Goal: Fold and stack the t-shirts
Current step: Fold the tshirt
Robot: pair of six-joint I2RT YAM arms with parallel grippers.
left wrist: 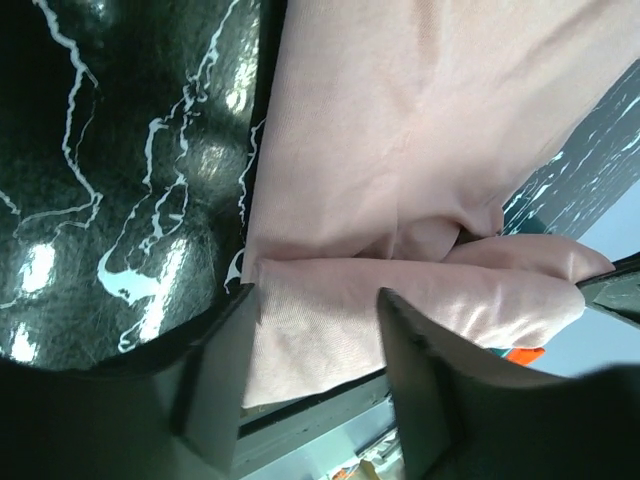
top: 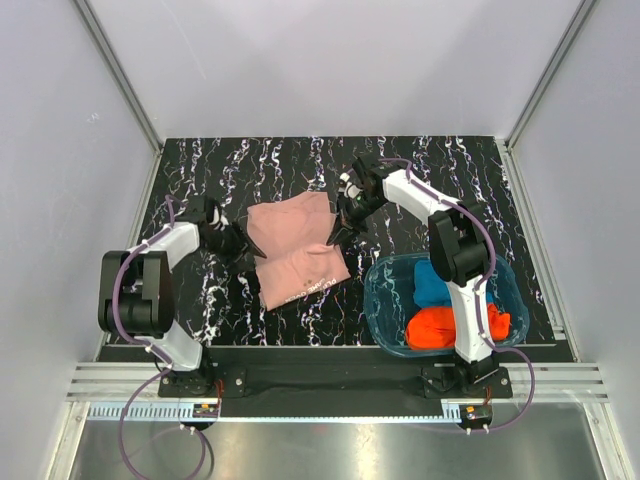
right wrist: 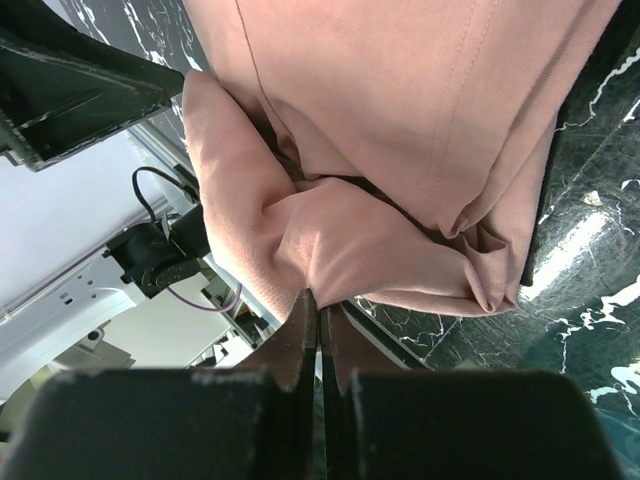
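Pink t-shirt (top: 295,250) lies partly folded and rumpled on the bench (top: 200,180), just left of the blue tub (top: 383,300). My left gripper (top: 240,252) sits at the shirt's edge farthest from the tub, fingers (left wrist: 215,370) spread wide with the hem between them, nothing clamped. My right gripper (top: 338,232) is at the edge nearest the tub, pressed closed, tips against a bunched fold; I can't tell if cloth is pinched. Inside the tub: blue shirt (top: 432,285) and orange-red shirt (top: 440,328).

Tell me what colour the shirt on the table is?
The shirt is dusty pink, clearest in the left wrist view.
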